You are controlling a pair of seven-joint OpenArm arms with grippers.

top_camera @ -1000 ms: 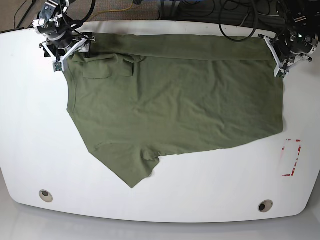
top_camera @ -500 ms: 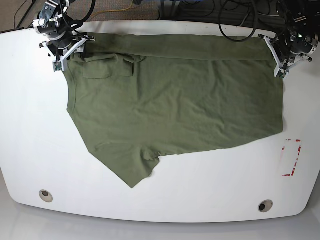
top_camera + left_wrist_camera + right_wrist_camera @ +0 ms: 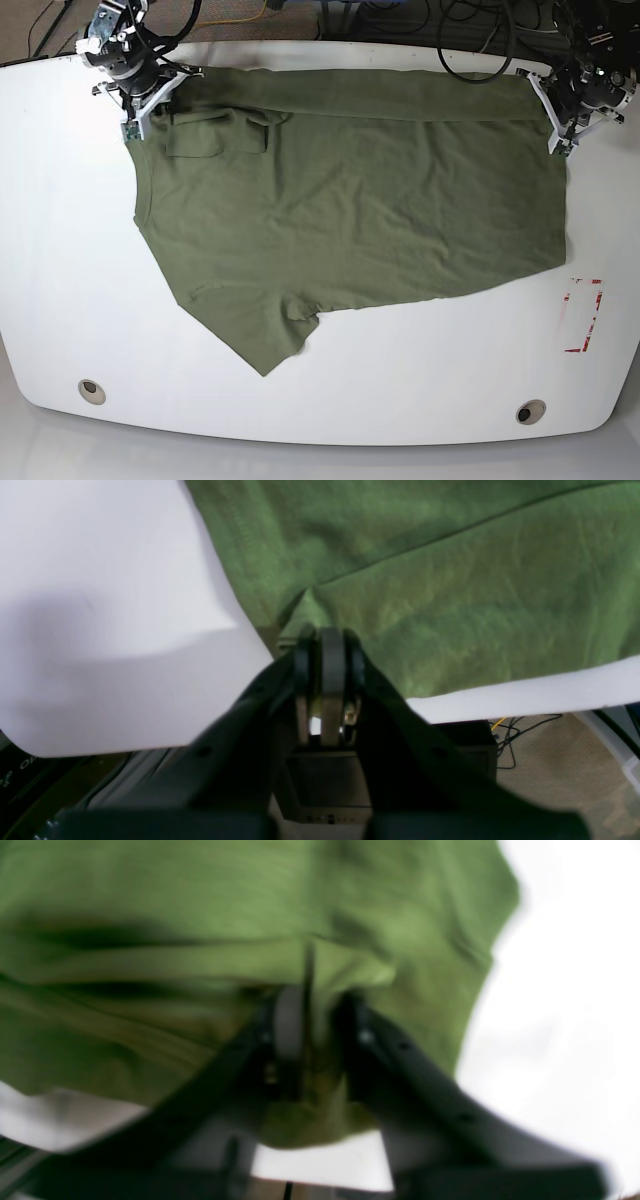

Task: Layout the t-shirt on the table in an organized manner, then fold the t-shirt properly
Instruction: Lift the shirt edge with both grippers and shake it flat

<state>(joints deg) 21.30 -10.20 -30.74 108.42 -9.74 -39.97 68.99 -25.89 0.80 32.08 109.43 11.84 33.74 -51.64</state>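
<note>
The olive-green t-shirt (image 3: 350,200) lies spread over the white table (image 3: 60,250), one sleeve pointing toward the near edge and a folded flap at its far left. My left gripper (image 3: 550,105), at the far right of the base view, is shut on the shirt's far right corner; its wrist view shows the closed gripper (image 3: 325,637) pinching the t-shirt (image 3: 450,580) at the table (image 3: 100,605) edge. My right gripper (image 3: 150,100), at the far left, is shut on the shirt's far left edge; its blurred wrist view shows the gripper (image 3: 310,1005) with the t-shirt (image 3: 200,915) bunched between the fingers.
A red tape mark (image 3: 583,315) sits near the right edge. Two grommet holes (image 3: 91,391) (image 3: 530,411) lie along the near edge. Cables (image 3: 470,40) hang beyond the far edge, and floor with more cables (image 3: 525,740) shows past the table.
My right gripper has closed onto the shirt's far left edge and shifted slightly to the right. The left arm and the rest of the shirt have not moved.
</note>
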